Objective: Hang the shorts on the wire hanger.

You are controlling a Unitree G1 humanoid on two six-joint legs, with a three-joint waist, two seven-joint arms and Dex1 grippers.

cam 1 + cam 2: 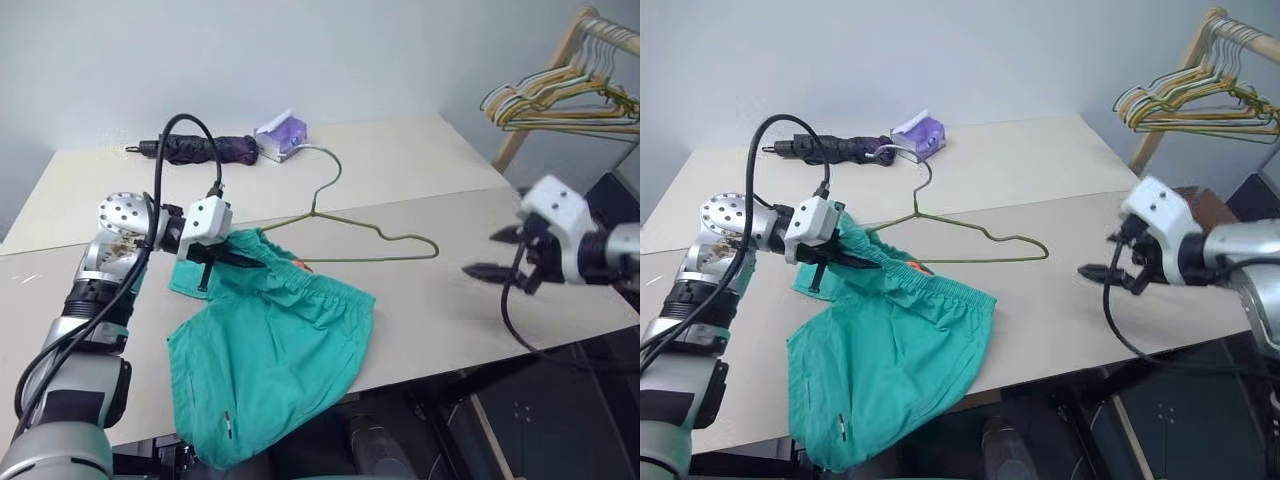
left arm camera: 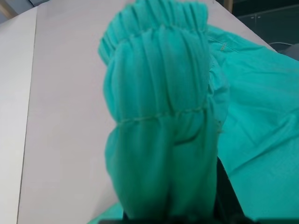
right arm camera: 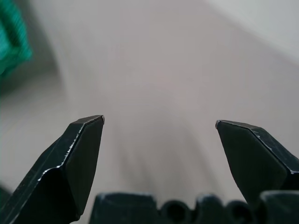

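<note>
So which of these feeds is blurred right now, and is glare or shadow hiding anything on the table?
Right wrist view: the table is streaked with motion blur, though the open right tool is sharp. Left wrist view: the shorts sit close and soft, the waistband gathers still readable. Head views: even light, no glare, faint shadows; the wire hanger and the left tool shut on the shorts are clear.

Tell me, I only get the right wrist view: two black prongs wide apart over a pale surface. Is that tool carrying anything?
Observer: No. The right tool is open and empty, hovering over the beige table, right of everything.
Operator: What is the green smear at my edge?
Observer: Teal-green cloth shorts, partly hanging over the table's near edge.
Operator: Does anything hold them?
Observer: The left tool is shut on their gathered waistband.
Operator: Any hanger?
Observer: A thin olive-grey wire hanger lies flat just behind the shorts.
</note>
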